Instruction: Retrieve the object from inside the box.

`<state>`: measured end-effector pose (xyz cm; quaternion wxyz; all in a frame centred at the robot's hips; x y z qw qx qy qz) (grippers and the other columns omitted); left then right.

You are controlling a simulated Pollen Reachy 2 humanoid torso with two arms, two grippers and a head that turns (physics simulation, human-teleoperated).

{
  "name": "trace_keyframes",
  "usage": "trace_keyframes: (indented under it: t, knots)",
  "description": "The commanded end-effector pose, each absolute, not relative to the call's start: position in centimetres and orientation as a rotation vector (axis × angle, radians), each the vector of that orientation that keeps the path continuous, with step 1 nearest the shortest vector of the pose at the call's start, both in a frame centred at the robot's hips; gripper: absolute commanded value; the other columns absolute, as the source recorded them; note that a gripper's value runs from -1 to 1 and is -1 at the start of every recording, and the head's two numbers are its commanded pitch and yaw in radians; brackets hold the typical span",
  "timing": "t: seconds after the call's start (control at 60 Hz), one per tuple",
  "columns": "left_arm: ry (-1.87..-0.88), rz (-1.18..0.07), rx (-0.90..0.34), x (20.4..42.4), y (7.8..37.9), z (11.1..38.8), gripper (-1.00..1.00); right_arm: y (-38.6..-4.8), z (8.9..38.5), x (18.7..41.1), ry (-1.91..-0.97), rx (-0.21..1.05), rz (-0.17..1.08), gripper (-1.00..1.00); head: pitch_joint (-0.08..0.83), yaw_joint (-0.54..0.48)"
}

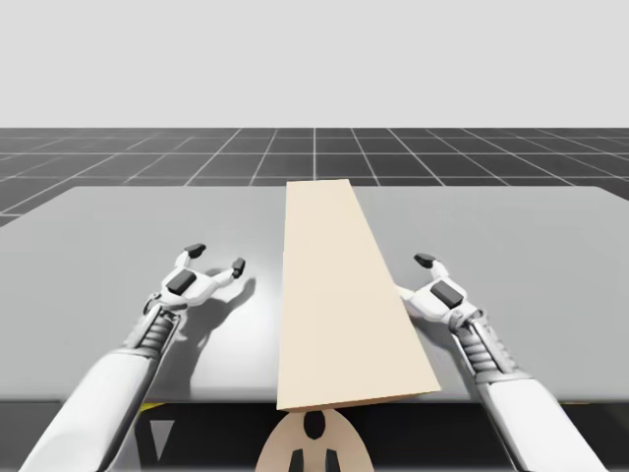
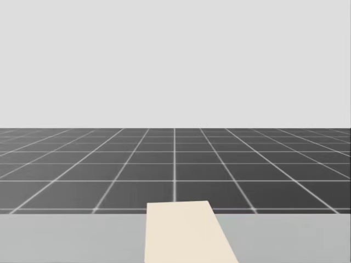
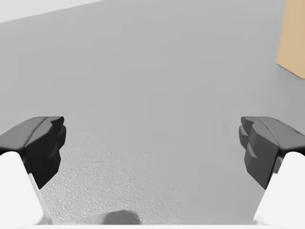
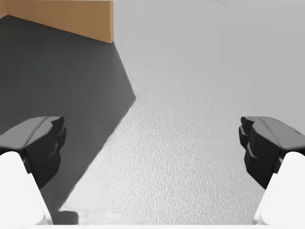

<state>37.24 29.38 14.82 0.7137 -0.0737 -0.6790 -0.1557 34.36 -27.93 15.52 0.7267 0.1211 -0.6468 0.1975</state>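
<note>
While both arms reach over the counter (image 1: 98, 226), our left gripper (image 1: 216, 257) has its fingers (image 3: 40, 143) spread wide, holding nothing. Our right gripper (image 1: 415, 277) is the same, wide and empty. Between them lies the long tan box (image 1: 339, 295), just beside the right gripper, running to the far edge. We cannot tell its contents. Gridded floor (image 2: 175, 164) lies beyond.
</note>
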Motion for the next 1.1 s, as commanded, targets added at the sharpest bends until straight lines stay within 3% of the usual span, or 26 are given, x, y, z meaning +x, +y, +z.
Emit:
trace_keyframes:
  t: [0.017, 0.167, 0.35, 0.617, 0.933, 1.1]
  knots:
    - [-1.466, -0.557, -0.25, 35.9, 27.3, 14.4, -1.0, -25.4, 15.1, 33.1, -1.403, 0.382, 0.639, -1.0, -0.011, 0.0]
    - [-1.473, -0.726, -0.351, 34.0, 25.4, 14.5, -1.0, -24.0, 15.5, 31.8, -1.46, 0.452, 0.747, -1.0, -0.014, -0.01]
    - [-1.447, -0.911, -0.506, 31.5, 23.1, 14.8, -1.0, -22.3, 16.2, 29.5, -1.516, 0.642, 0.894, -1.0, -0.015, -0.01]
    - [-1.406, -1.012, -0.538, 30.3, 21.7, 14.5, -1.0, -21.5, 16.0, 28.8, -1.515, 0.703, 0.958, -1.0, -0.013, -0.01]
    - [-1.399, -1.034, -0.547, 30.1, 21.4, 14.4, -1.0, -19.8, 13.9, 33.3, -1.463, 0.757, 0.904, -1.0, -0.003, -0.03]
    - [-1.401, -1.04, -0.545, 30.0, 21.4, 14.4, -1.0, -16.9, 12.5, 35.7, -1.422, 0.774, 0.966, -1.0, 0.005, -0.03]
